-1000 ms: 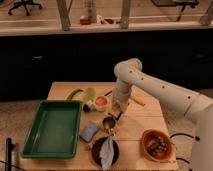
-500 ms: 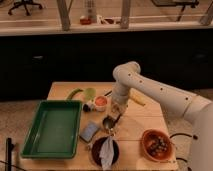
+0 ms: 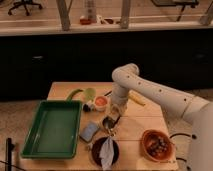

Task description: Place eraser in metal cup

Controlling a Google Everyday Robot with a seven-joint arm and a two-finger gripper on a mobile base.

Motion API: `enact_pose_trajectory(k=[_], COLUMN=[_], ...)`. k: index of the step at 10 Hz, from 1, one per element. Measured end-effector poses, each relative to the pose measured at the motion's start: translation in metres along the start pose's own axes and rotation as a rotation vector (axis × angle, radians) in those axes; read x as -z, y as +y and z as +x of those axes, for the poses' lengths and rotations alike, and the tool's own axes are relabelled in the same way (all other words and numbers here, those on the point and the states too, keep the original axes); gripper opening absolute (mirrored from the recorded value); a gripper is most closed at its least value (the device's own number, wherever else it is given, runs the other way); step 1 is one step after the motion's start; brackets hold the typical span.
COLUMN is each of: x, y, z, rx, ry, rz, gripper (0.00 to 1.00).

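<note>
The metal cup (image 3: pixel 107 123) stands on the wooden table (image 3: pixel 135 125), just in front of the orange-red cup (image 3: pixel 101 102). My gripper (image 3: pixel 114 115) hangs from the white arm (image 3: pixel 150 92), right above the metal cup's right rim. The eraser does not show clearly; it is either hidden at the gripper or out of view. The flat blue-grey pad (image 3: pixel 90 131) lies just left of the metal cup.
A green tray (image 3: pixel 52 127) fills the table's left side. A dark bowl (image 3: pixel 106 151) holding a pale object stands at the front edge, and a brown bowl (image 3: pixel 155 143) at the front right. Green items (image 3: pixel 82 93) and a yellow item (image 3: pixel 136 99) lie at the back.
The gripper has hardly moved and is still just above the metal cup. Nothing else has moved.
</note>
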Motion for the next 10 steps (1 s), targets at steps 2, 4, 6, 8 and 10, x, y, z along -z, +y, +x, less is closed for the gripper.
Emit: enact_pose_trajectory(k=[2, 4, 6, 8, 10], x=[-0.002, 0.006, 0.01, 0.009, 0.006], y=[-0.003, -0.017, -0.019, -0.025, -0.024], z=[-0.005, -0.024, -0.034, -0.046, -0.055], rx=[0.022, 0.06, 0.085, 0.119, 0.162], ry=[0.003, 0.014, 0.02, 0.018, 0.007], rz=[-0.007, -0.012, -0.023, -0.033, -0.039], gripper=[0.0, 0.0, 0.0, 0.0, 0.0])
